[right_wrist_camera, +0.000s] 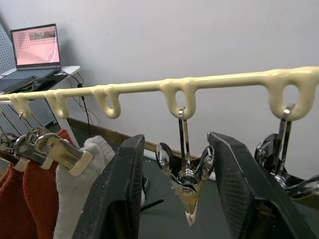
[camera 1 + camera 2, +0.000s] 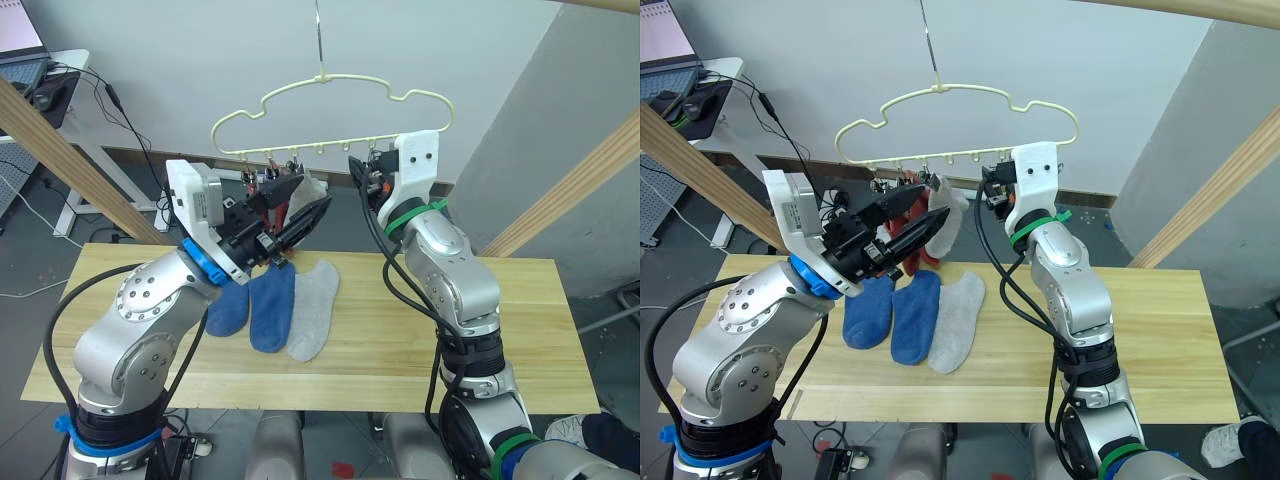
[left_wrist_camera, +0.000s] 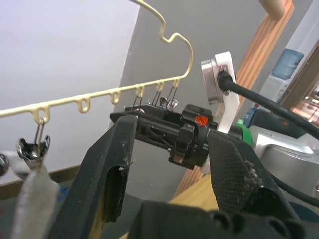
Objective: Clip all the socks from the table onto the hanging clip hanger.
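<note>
Right wrist view: my right gripper (image 1: pixel 174 199), fingers wide, straddles an empty clip (image 1: pixel 187 186). Three socks (image 2: pixel 270 305) wait at six o'clock; my empty, open left gripper (image 2: pixel 292 215) must fetch one next.

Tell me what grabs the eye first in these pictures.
The cream hanger hangs over the far edge of the table, with red socks and a grey sock already clipped to it. Both end effectors are raised to its clip row: the left open by the clipped socks, the right open around an empty clip. Two blue socks and one grey lie on the table.
</note>
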{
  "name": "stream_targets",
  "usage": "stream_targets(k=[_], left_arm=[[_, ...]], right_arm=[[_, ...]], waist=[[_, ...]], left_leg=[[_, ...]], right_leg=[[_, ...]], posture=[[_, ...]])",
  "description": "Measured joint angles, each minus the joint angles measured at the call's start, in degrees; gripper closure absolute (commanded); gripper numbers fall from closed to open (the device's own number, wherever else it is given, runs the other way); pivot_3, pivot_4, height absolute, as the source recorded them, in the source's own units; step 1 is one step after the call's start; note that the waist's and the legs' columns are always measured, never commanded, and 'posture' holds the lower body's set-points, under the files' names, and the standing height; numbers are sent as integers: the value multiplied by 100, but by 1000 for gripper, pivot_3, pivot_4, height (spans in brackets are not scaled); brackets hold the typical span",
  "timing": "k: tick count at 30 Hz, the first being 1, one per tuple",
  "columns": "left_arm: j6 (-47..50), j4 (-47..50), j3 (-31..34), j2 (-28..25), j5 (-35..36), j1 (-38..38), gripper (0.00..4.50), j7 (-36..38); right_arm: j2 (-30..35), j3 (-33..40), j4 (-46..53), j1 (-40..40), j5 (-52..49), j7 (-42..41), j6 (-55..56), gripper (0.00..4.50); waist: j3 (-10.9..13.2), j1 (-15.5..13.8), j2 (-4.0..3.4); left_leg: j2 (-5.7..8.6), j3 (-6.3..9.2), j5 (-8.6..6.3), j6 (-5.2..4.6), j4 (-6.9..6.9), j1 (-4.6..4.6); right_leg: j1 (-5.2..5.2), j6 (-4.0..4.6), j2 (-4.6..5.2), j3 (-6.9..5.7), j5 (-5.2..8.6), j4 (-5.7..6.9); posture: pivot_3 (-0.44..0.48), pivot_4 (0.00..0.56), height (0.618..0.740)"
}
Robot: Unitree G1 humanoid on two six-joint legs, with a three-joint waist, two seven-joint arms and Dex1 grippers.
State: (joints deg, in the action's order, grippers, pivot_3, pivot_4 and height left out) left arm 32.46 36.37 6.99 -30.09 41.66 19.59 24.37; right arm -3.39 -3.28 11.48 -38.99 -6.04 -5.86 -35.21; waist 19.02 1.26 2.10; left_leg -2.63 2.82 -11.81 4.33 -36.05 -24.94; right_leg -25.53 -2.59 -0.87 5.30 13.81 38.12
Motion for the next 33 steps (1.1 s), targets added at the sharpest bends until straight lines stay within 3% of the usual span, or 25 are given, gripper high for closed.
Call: stream_targets(k=[3, 6, 11, 16, 19, 23, 24, 28, 33], left_arm=[[-41, -17, -1, 2, -40, 36, 1945, 1], [-42, -29, -2, 6, -79, 35, 1945, 2], [-34, -62, -3, 9, -192, -60, 1945, -32], [270, -483, -259, -130, -926, -1006, 1945, -441], [306, -1057, -626, -2, -1334, -1511, 1412, -470], [-452, -2018, -1427, 316, -2098, -1390, 148, -184], [-638, -2302, -1578, 418, -2289, -1293, 29, -131], [-1259, -3409, -1946, 862, -2943, -719, 29, -114], [-1857, -4578, -2472, 1029, -3790, -192, 29, -25]], right_arm=[[-16, 28, 0, 0, -57, 10, 5, 3947], [-20, 37, 0, -4, -116, 12, 33, 4483], [-10, 52, -9, -16, -200, -27, 103, 4483], [314, 71, -12, -14, -446, -472, -46, 4483], [537, 94, 9, -12, -578, -692, -124, 4500], [582, 47, 19, 2, -642, -757, -231, 4500], [584, 43, 32, 6, -642, -745, -257, 4500], [534, 4, 135, 49, -642, -632, -342, 4500], [472, -36, 316, 155, -645, -531, -430, 4500]], waist=[[0, 0, 0], [0, 0, 0], [0, 1, 0], [0, 30, -2], [1, 4, -2], [1, -53, -3], [1, -62, -3], [0, -82, -3], [0, -72, -4]], left_leg=[[0, 0, 0, 0, 0, 0], [0, 0, 0, 0, 0, 0], [0, 0, 0, 0, 0, 0], [-1, -2, -1, -1, 3, 4], [-1, 0, 0, -1, 2, 3], [3, -7, 2, -3, -4, 5], [3, -8, 2, -4, -5, 5], [-1, -5, 2, -4, -3, 6], [1, -8, 1, -5, -1, 5]], right_leg=[[0, 0, 0, 0, 0, 0], [0, 0, 0, -1, 0, 0], [0, 0, 0, 1, 0, 0], [0, 0, 0, 3, 0, -1], [0, -15, 0, -1, 10, 1], [3, -17, 1, 7, 10, 0], [4, -17, 1, 7, 8, 0], [3, -16, -3, 3, 8, 2], [3, 1, 0, 6, -2, -1]], posture=[[111, 312, 740], [111, 312, 740], [111, 312, 740], [90, 319, 740], [77, 325, 740], [65, 327, 740], [65, 327, 740], [40, 329, 740], [24, 327, 740]])
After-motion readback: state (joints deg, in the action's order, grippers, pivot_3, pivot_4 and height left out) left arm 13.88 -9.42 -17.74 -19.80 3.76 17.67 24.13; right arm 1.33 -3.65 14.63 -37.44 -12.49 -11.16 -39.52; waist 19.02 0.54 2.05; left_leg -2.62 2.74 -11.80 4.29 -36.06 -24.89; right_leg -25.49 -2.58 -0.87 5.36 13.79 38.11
